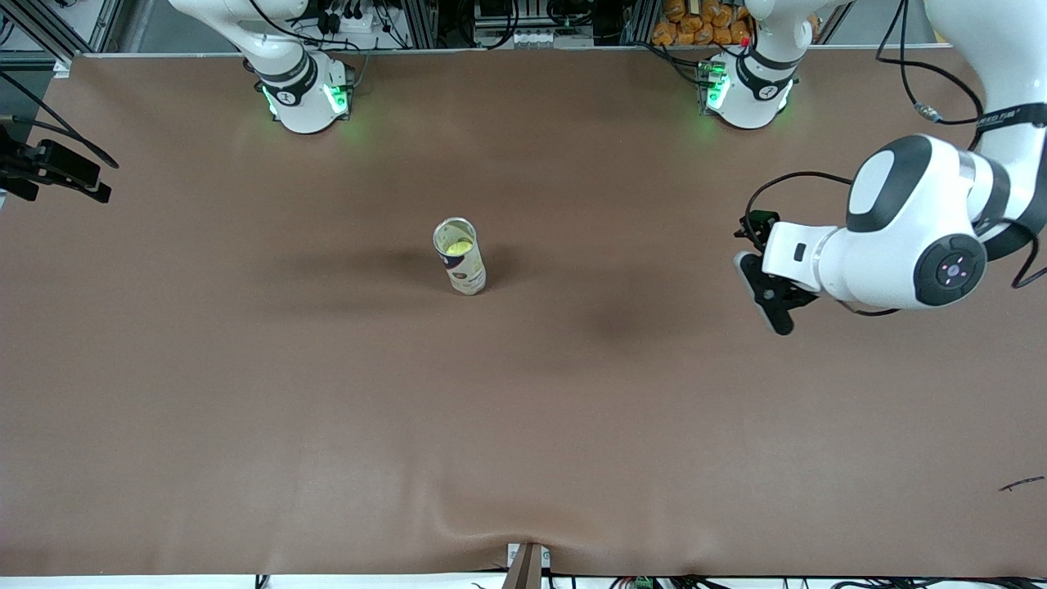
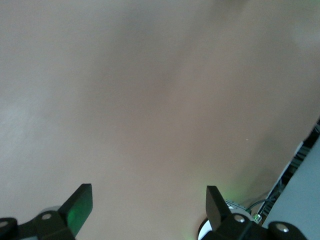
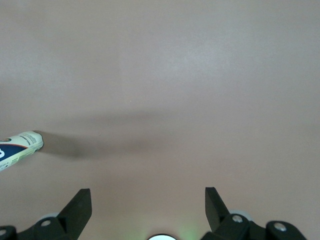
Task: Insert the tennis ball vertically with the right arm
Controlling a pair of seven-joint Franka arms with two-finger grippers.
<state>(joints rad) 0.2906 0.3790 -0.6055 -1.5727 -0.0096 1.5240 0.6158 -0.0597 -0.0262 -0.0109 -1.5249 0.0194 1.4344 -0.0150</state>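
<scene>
A clear tennis ball can (image 1: 466, 274) stands upright in the middle of the brown table, its top open. A yellow-green tennis ball (image 1: 458, 244) shows inside it, near the top. The right gripper (image 3: 148, 200) is open over bare table with nothing between its fingers (image 3: 80, 205). From there the can's base (image 3: 20, 145) is off to one side, well apart. That gripper shows at the left edge of the front view. The left gripper (image 1: 765, 282) hangs open and empty over the left arm's end of the table. In its own wrist view the left gripper (image 2: 148, 202) is over bare mat.
The right arm's base (image 1: 303, 94) and the left arm's base (image 1: 748, 90) stand along the table's edge farthest from the front camera. The black right gripper with cables (image 1: 53, 168) juts in at the right arm's end. The mat is wrinkled (image 1: 491, 523) near the front edge.
</scene>
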